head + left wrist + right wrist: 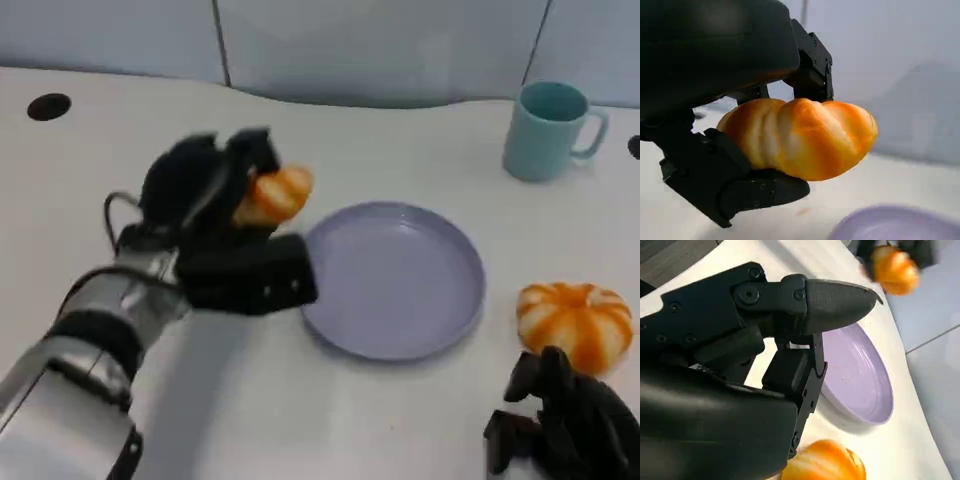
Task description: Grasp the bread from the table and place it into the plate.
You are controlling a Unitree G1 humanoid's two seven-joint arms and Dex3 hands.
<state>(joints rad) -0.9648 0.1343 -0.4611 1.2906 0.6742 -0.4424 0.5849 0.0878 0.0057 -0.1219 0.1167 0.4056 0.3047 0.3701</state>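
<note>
The bread [277, 194], left of centre in the head view, is gripped off the table by the left hand [215, 225], just beside the plate [440, 330]'s left rim. This looks like the carry step; next it must travel over the plate and be released. The right hand [565, 420], lower right, holds nothing, its fingers nearly closed.

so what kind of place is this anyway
Probably a lab tabletop staged as a kitchen: a plain white table, a lavender round plate, a teal ceramic mug, and glossy orange bread rolls.

head: overhead, far | wrists: close | shared: plate [400, 285]
</note>
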